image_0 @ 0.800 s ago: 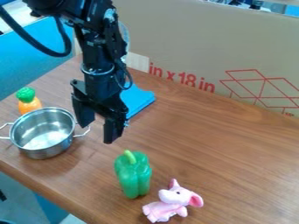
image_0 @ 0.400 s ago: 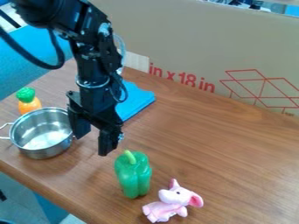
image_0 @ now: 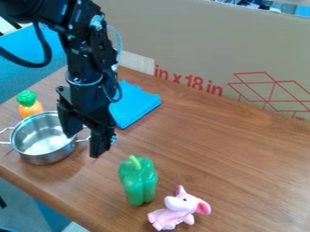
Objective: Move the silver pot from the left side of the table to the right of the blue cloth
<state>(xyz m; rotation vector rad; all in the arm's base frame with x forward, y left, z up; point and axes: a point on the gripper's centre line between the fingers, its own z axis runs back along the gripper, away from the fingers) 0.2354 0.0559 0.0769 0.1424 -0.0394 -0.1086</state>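
Positioning phase judged, nothing grasped. End effector [image_0: 84, 145] noted with fingers apart, beside the 3 o'clock handle of the two-handled metal pot [image_0: 45, 158]; contact cannot be confirmed. For any descent from this pose, clearance from that handle would be needed. On the worktop [image_0: 236, 149], relative to the pot: orange toy vegetable with green top [image_0: 29, 108] at 11 o'clock, blue cloth [image_0: 136, 106] at 2, green bell pepper [image_0: 139, 181] upright at 4, pink toy elephant [image_0: 180, 204] beyond the pepper. Red print [image_0: 187, 81] observed on cardboard panel [image_0: 212, 41], 1 o'clock of view centre.
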